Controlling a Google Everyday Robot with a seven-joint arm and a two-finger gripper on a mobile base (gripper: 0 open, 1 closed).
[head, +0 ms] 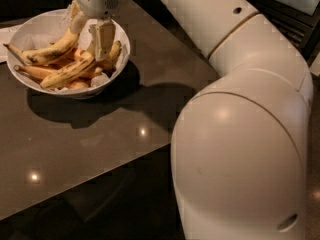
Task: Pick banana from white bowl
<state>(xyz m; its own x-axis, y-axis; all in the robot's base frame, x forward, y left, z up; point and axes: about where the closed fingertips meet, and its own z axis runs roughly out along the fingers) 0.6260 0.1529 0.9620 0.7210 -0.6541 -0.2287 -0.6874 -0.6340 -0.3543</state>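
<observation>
The white bowl (30,31) sits at the table's far left and holds several bananas on white paper. The pale-yellow freckled banana (50,53) lies across the top of the pile. Its dark stem tip points left and its right end rises toward my gripper. My gripper (89,43) reaches down into the right half of the bowl. One finger is at the banana's raised end and the other finger (102,40) is to its right, with a gap between them. Another yellow banana with dark blotches (67,72) lies below it, with deeper orange bananas (80,83) underneath.
The bowl stands on a dark brown table (100,139) whose front edge runs diagonally from lower left to right. My large white arm (240,134) fills the right side of the view. A white sheet (4,34) lies at the far left edge.
</observation>
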